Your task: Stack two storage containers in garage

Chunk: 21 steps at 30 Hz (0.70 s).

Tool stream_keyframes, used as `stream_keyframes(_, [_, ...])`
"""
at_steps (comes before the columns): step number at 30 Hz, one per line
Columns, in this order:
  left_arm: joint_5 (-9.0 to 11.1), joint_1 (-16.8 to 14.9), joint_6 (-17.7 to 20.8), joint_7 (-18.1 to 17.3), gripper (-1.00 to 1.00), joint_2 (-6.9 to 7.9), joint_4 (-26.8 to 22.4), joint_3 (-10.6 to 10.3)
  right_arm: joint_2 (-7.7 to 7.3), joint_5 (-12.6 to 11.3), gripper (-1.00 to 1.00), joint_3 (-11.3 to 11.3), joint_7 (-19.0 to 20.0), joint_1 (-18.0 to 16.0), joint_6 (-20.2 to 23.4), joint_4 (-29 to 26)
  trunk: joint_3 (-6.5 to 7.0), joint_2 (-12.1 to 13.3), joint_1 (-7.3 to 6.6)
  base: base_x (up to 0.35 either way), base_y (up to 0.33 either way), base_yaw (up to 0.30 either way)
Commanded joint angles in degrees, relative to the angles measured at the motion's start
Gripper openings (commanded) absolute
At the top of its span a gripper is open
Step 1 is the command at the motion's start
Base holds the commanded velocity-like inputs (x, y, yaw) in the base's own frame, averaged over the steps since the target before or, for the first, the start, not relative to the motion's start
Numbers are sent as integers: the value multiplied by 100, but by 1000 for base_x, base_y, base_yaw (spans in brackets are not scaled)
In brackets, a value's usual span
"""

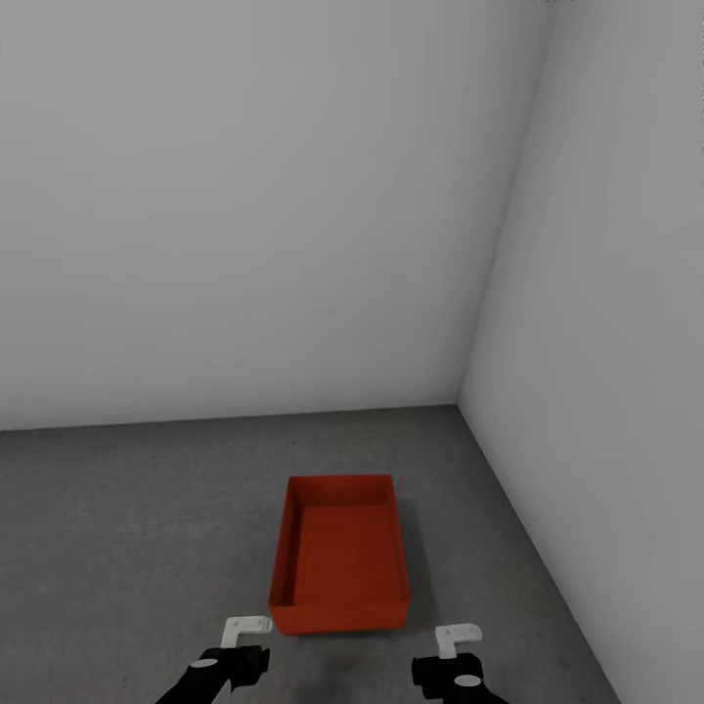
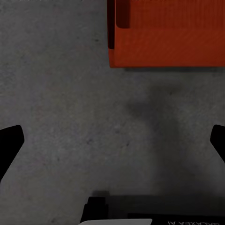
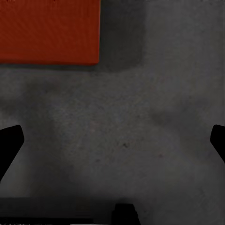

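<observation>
Orange-red storage container [image 1: 339,552] sits open-topped on the grey concrete floor [image 1: 127,528] near the garage corner; left claw [image 2: 112,140] and right claw [image 3: 112,140] hang just before it, both spread wide, holding nothing.

The right gripper [image 3: 112,140] is hanging over the floor [image 3: 140,136] with its jaws spread wide, the two dark fingertips [image 3: 9,145] showing at opposite edges of the picture with bare concrete between them. Nothing is sitting between the fingers. The floor is looking dark grey, rough and mottled. Ahead of the fingers, one corner of an orange-red storage container [image 3: 49,30] is resting on the concrete, its outer wall plain and flat. A soft dark shadow is lying on the floor just beside that corner, and a fainter one is spreading below the container's edge.
</observation>
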Motion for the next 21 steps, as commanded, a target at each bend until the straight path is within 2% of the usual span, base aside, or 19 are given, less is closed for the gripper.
stream_keyframes(1, [5,0,27,13,100,0,5,6,2,-60,100,46,-24,-4,-18,1,3,-4,0,0,0,0])
stream_keyframes(6, [48,0,10,9,100,23,95,11,18,-70,100,44,-16,4,-10,10,48,-4,0,0,0,0])
stream_keyframes(10, [59,0,-46,9,100,84,482,14,41,-76,100,43,-15,22,7,93,84,-4,0,0,0,0])
stream_keyframes(14, [71,0,-278,12,100,124,956,18,71,-79,100,43,-15,12,6,211,119,-4,0,0,0,0])
stream_keyframes(21, [88,0,-395,17,100,138,1342,21,74,-86,100,38,-15,4,4,244,182,-4,0,0,0,0])
